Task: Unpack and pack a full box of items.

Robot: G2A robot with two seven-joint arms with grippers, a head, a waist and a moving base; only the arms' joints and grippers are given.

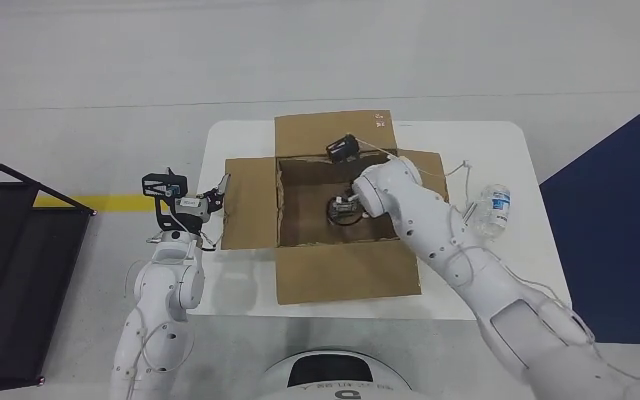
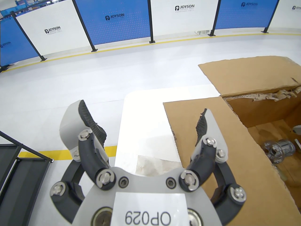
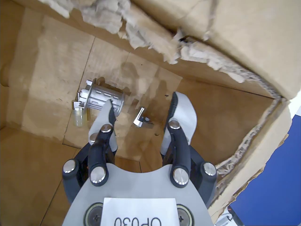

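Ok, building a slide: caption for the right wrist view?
Open right tool inside the cardboard box, near a small metal bracket.

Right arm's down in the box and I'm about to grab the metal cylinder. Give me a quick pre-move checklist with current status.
1. Right gripper open: ok, fingers spread inside the box.
2. Metal cylinder free: ok, lying on its side on the box floor, nothing on it.
3. Gripper centred on cylinder: not ok, the gap frames the small bracket; one finger overlaps the cylinder's end.
4. Flaps clear of the arm: ok, folded outward.
5. Left gripper out of the way: ok, open, outside the box beside a flap.
6. Height above box floor: cannot tell.
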